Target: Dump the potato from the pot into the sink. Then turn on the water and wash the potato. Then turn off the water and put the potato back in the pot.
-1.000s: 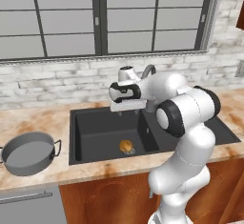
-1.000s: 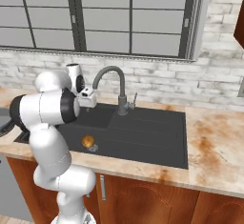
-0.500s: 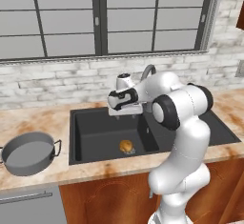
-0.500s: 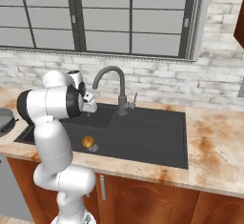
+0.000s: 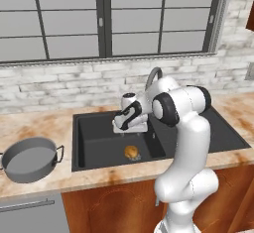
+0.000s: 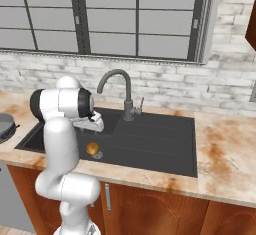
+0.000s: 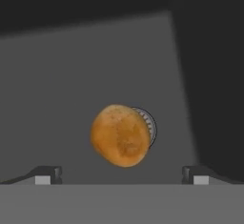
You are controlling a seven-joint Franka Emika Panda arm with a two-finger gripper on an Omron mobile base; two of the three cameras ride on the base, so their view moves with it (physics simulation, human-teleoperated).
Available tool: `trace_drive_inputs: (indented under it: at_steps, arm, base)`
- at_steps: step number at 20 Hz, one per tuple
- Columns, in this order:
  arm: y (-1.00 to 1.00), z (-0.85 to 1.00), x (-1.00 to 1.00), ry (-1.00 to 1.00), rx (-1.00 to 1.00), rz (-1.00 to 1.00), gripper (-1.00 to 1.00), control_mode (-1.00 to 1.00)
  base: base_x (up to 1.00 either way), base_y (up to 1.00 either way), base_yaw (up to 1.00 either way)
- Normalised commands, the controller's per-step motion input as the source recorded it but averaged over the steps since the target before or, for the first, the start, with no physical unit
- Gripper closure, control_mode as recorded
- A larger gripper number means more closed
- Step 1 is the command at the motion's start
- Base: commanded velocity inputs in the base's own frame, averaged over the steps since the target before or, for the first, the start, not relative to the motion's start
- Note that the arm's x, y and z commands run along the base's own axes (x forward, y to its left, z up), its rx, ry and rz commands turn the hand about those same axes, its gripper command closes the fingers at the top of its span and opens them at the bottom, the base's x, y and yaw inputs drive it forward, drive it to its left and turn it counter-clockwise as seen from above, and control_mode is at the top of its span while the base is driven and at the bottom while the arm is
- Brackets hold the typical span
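Note:
The potato (image 5: 131,151) (image 6: 92,149) lies on the floor of the dark sink (image 5: 99,143) (image 6: 150,139), partly covering the round metal drain (image 7: 148,125). My gripper (image 5: 132,133) (image 6: 95,130) hangs inside the basin just above it, pointing down. Its fingers stand wide apart, and the hand view shows the potato (image 7: 120,135) centred beyond my gripper (image 7: 121,175), untouched. The grey pot (image 5: 27,160) (image 6: 4,125) sits empty on the counter left of the sink. No water runs from the gooseneck faucet (image 6: 117,76) (image 5: 151,76).
The faucet's side lever (image 6: 140,104) stands behind the sink's middle. A flat drainboard (image 5: 218,133) (image 6: 165,129) fills the sink's right part. The brick wall and windows run along the back. The counter (image 6: 225,154) continues to the right.
The hand has dropped from faucet height down into the basin, closer to the potato. Potato and pot have not moved.

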Motion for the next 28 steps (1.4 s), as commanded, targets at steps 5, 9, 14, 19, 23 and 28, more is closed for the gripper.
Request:
trace_drive_inputs:
  at_steps: [5,9,14,19,23,28]
  arm:
    - [0.00,-0.68,0.00,-0.01,0.00,-0.01,-1.00,-1.00]
    - [0.00,-0.64,0.00,0.00,0.00,0.00,-1.00,-1.00]
    - [-0.03,-0.54,0.00,0.00,0.00,0.00,-1.00,-1.00]
    - [0.00,-0.27,0.00,0.00,0.00,0.00,-1.00,-1.00]
    - [0.00,-0.08,0.00,0.00,0.00,0.00,1.00,-1.00]
    - [0.32,0.61,-0.03,-0.08,0.00,-0.04,1.00,-1.00]
  base:
    - [0.00,0.00,0.00]
    - [0.00,0.00,0.00]
    - [0.00,0.00,0.00]
    - [0.00,0.00,0.00]
    - [0.00,0.00,0.00]
    - [0.00,0.00,0.00]
